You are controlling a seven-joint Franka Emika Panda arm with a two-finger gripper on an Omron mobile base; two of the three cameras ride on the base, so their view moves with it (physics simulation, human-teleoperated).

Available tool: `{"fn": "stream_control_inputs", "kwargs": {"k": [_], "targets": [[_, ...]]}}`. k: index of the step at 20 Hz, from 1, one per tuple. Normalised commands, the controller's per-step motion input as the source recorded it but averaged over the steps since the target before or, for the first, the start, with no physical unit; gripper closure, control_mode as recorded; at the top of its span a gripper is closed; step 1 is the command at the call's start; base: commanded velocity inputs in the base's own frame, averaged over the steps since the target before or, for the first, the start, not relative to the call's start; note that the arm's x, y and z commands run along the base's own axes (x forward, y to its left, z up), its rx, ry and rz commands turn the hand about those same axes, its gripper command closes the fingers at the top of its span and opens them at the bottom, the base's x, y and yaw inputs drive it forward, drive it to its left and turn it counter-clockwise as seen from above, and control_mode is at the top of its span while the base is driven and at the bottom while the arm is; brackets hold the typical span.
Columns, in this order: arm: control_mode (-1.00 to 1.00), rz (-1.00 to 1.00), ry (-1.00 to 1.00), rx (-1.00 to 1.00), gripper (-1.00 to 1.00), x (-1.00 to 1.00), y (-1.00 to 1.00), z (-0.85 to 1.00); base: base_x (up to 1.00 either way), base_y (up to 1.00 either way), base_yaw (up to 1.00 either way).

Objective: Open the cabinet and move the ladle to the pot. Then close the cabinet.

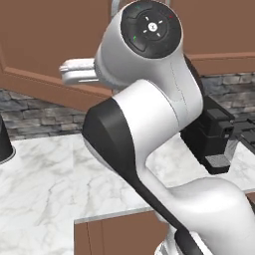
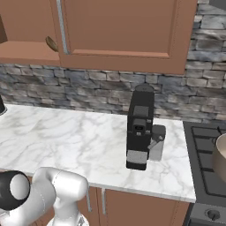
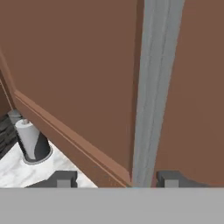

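Note:
The cabinet (image 2: 119,31) hangs over the counter. Its right door is shut, with a silver bar handle (image 2: 62,26) along its left edge. To the left of that door the cabinet stands open, and a brown end of the ladle (image 2: 51,43) peeks out over the shelf edge. In the hand view a cabinet door (image 3: 74,74) is very close, and its silver handle (image 3: 151,87) runs down between my fingertips. My gripper (image 3: 116,178) is open and straddles the handle's lower end without clamping it. The tan pot (image 2: 221,159) shows at the right edge, on the stove.
A black coffee machine (image 2: 140,132) stands on the marble counter (image 2: 66,137), near the stove (image 2: 205,154). A paper towel roll on a dark base (image 3: 29,142) stands on the counter below the door. My own arm (image 1: 149,114) blocks much of the left base view.

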Motion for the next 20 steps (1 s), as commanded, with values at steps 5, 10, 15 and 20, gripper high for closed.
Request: {"fn": "stream_control_inputs", "kwargs": {"k": [5, 10, 15, 20], "targets": [[-1.0, 0.07, 0.0, 0.0, -1.0, -0.96, -0.68, 0.0, 0.0, 0.0, 0.0], [-1.0, 0.03, 0.0, 0.06, -1.0, -0.66, -0.91, 0.0, 0.0, 0.0, 0.0], [-1.0, 0.05, 0.01, 0.1, -1.0, 0.11, -0.9, -0.03, 0.0, 0.0, 0.0], [-1.0, 0.12, 0.01, 0.19, -1.0, 0.34, -0.66, -0.2, 0.0, 0.0, 0.0]]}}
